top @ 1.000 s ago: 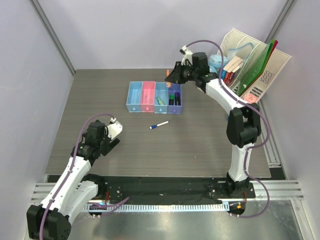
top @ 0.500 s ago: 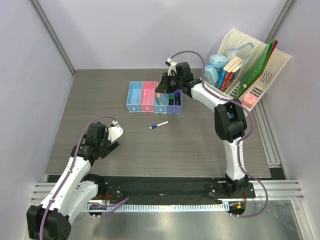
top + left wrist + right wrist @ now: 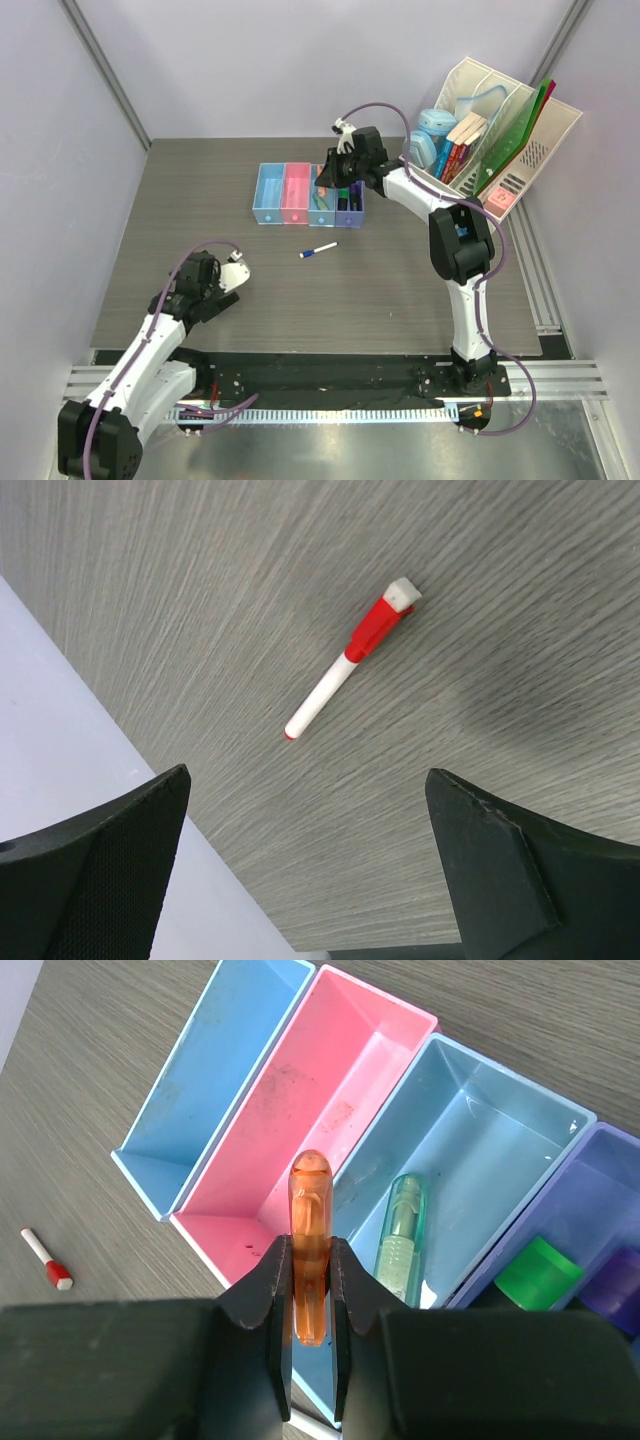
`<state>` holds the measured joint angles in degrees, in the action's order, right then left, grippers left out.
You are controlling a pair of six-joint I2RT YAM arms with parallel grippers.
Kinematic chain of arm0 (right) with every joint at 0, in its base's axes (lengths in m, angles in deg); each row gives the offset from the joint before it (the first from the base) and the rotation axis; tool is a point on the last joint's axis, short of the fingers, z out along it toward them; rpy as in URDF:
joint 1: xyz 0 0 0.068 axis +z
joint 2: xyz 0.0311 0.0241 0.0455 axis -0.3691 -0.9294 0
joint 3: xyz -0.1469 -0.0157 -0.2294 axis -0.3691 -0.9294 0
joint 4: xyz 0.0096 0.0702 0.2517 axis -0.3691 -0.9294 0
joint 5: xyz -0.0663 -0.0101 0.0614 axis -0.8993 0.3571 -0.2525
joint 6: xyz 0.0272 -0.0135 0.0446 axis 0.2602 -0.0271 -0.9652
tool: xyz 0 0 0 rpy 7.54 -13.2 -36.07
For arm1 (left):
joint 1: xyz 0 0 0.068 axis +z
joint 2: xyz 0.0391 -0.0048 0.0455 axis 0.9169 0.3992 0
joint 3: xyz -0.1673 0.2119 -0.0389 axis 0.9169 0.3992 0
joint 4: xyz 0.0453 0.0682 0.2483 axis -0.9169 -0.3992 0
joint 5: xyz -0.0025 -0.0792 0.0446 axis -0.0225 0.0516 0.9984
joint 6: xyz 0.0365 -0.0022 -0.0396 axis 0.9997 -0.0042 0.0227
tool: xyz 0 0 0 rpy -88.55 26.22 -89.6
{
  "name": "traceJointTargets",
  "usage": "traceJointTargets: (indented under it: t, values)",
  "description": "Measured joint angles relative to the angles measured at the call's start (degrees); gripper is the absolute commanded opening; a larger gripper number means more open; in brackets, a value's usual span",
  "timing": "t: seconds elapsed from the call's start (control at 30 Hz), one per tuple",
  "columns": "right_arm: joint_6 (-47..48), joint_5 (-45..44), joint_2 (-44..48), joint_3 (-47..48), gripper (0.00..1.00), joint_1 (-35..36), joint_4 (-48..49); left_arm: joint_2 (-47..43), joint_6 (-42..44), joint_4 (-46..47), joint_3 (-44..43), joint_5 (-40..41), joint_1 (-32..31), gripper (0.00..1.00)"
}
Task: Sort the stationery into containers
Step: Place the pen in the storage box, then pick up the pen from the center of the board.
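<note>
At the lower left of the overhead view the left gripper (image 3: 232, 272) hangs wide open and empty, a red-capped marker (image 3: 350, 660) lying on the table (image 3: 400, 280) beyond its fingers, while farther up the right gripper (image 3: 310, 1260) pinches an orange highlighter (image 3: 310, 1210) above the row of trays (image 3: 270, 190).

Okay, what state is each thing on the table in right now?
Right claw: shut on orange highlighter
Left claw: open
Red-capped marker: loose, capped
Blue-capped marker: loose, capped
Outer light blue tray: empty
Pink tray: empty
Inner light blue tray: holds green highlighter
Purple tray: occupied
</note>
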<state>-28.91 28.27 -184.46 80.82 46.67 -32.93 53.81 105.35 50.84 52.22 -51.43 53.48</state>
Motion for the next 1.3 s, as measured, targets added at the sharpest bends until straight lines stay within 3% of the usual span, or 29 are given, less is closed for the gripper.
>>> traceJointTargets:
  t: [0.07, 0.2, 0.57, 0.8, 1.03, 1.3]
  values:
    - [0.17, -0.22, 0.0, 0.0, 0.35, 0.04, -0.17, 0.52, 1.01, 0.81, 0.68, -0.02, 0.02, 1.0]
    - [1.03, -0.7, 0.0, 0.0, 0.48, 0.07, -0.52, 1.27, 2.62, 2.49, 1.42, -0.13, 0.02, 1.0]
    - [4.5, -1.27, 0.0, 0.26, 0.54, 0.57, -3.63, 1.79, 4.52, 3.91, 1.62, -0.83, 0.33, 1.0]
    - [27.58, -3.96, 2.64, 4.61, 0.56, 4.59, -22.08, 1.7, 8.66, 3.74, 1.55, -3.58, 7.3, 1.0]
    - [51.21, -9.14, 13.31, 0.2, 0.56, 12.39, -38.12, 3.48, 15.15, 3.63, 1.29, -14.08, 17.2, 1.0]
    - [61.48, -13.35, 11.91, -2.64, 0.55, 12.5, -45.05, 11.06, 20.46, 3.61, -1.03, -26.62, 19.12, 0.98]
